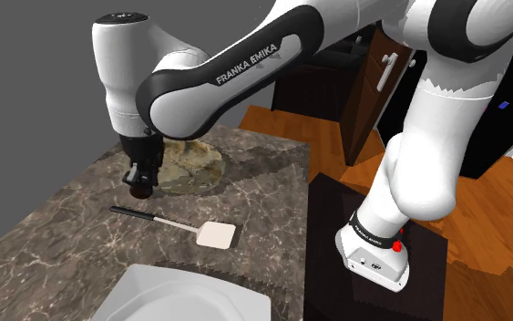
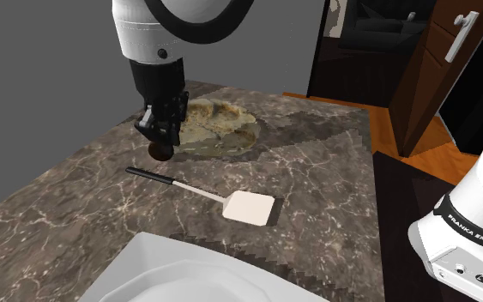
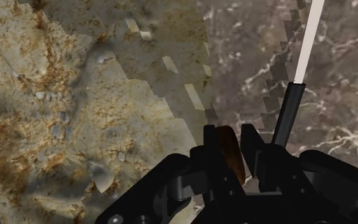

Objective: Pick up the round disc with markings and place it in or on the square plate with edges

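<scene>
A: Gripping anything, is it?

B: Yes. The black gripper [image 3: 230, 141] is clamped on the small dark-brown disc [image 3: 229, 158]. In the wrist view both fingers [image 3: 250, 143] press against its faces, and it stands on edge between them. I can't make out any markings on it.

A: Where does that put it, going by the spatula?

B: Just past the black handle end of the spatula [image 1: 216, 237], on the side away from the plate. It sits by the edge of a mottled tan patch [image 1: 195, 162] on the marble counter [image 1: 63, 228]. The disc looks just above the stone, but I can't tell for sure that it hangs free.

A: And the plate?

B: The white square plate [image 1: 181, 296] with its raised rim lies on the spatula's other side, well apart from the gripper.

A: So which step is this?

B: I'd judge the grasp is made and the carry comes next. It calls for a lift high enough to clear the spatula, then a pass over it to the plate. After that, lower inside the rim before letting go, since a disc on edge may roll.
</scene>
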`<state>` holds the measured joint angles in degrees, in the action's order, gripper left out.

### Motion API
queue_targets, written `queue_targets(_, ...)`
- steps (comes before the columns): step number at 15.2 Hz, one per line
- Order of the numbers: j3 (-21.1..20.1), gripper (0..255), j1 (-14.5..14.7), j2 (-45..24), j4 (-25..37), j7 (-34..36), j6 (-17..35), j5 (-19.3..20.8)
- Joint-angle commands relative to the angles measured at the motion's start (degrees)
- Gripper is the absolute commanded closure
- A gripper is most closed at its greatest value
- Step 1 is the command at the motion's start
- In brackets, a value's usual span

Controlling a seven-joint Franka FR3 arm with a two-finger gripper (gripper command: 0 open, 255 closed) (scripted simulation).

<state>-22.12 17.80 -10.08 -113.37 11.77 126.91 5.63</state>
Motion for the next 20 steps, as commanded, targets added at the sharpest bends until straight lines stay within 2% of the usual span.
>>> queue_targets(1,-0.08,255,-0.03,0.55,0.73,-0.18,-1.24,-0.31)
queue_targets(16,-0.39,255,-0.35,4.18,8.16,-1.63,-11.98,-2.32)
queue_targets(17,-0.35,255,-0.39,4.06,7.57,-1.64,-11.25,-2.26)
queue_targets(18,-0.35,0,-0.39,4.06,7.57,-1.64,-11.25,-2.26)
queue_targets(20,-0.84,0,1.75,-2.21,13.26,2.56,-14.69,2.84)
